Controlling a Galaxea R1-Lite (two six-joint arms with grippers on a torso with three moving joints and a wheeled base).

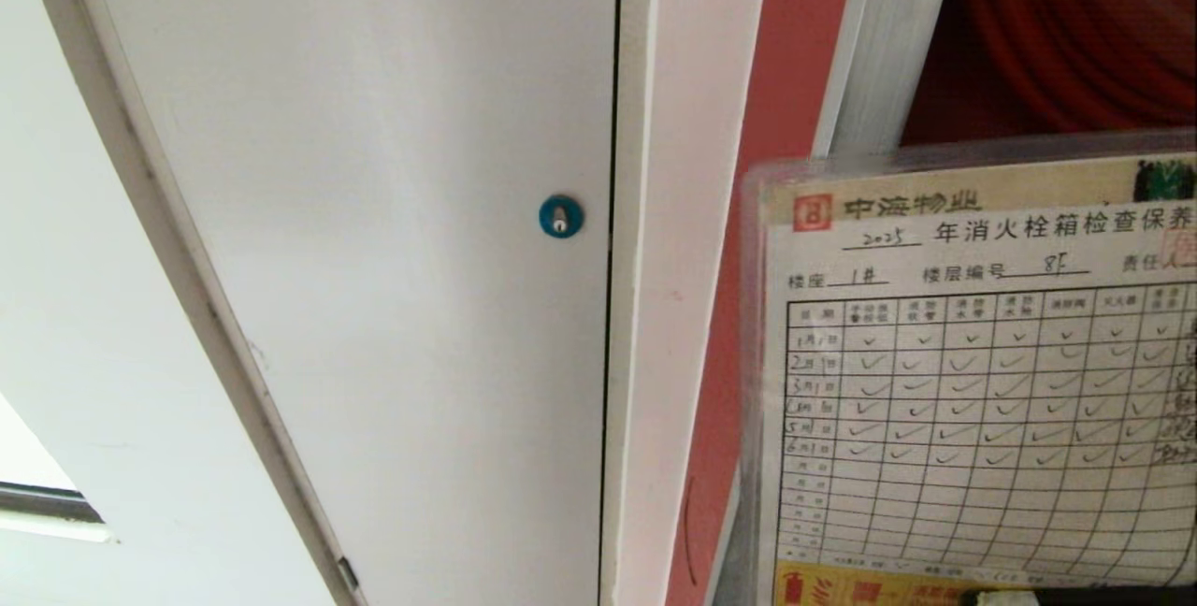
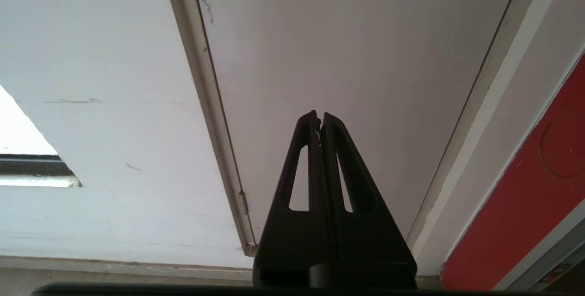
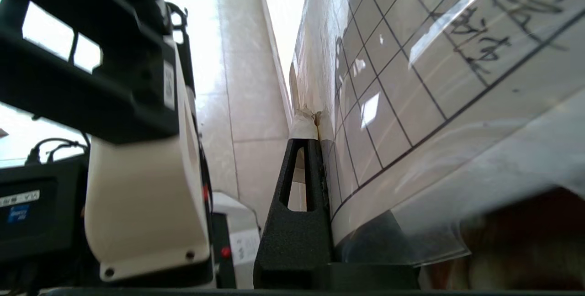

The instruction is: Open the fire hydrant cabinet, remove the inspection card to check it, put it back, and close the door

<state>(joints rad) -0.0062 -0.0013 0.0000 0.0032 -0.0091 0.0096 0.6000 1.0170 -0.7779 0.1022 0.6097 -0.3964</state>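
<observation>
1. Held close before the head camera, the inspection card fills the lower right, its yellow-orange band lowest.
2. Right gripper is clenched on the card's edge.
3. Left gripper is clenched empty, facing the white panel.
4. Behind the card, the fire hydrant cabinet shows its red interior.

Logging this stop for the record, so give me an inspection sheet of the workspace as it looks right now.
Surface: white panel with blue round lock.
Job's things: inspection card held up before the head camera; fire hydrant cabinet red interior behind it; door seen left of the card.
Clutter: nothing seen.
Grippers: right gripper shut on the card's edge; left gripper shut, empty, facing the white panel.
Cables: black cables on the robot's body.
Surroundings: white wall.
</observation>
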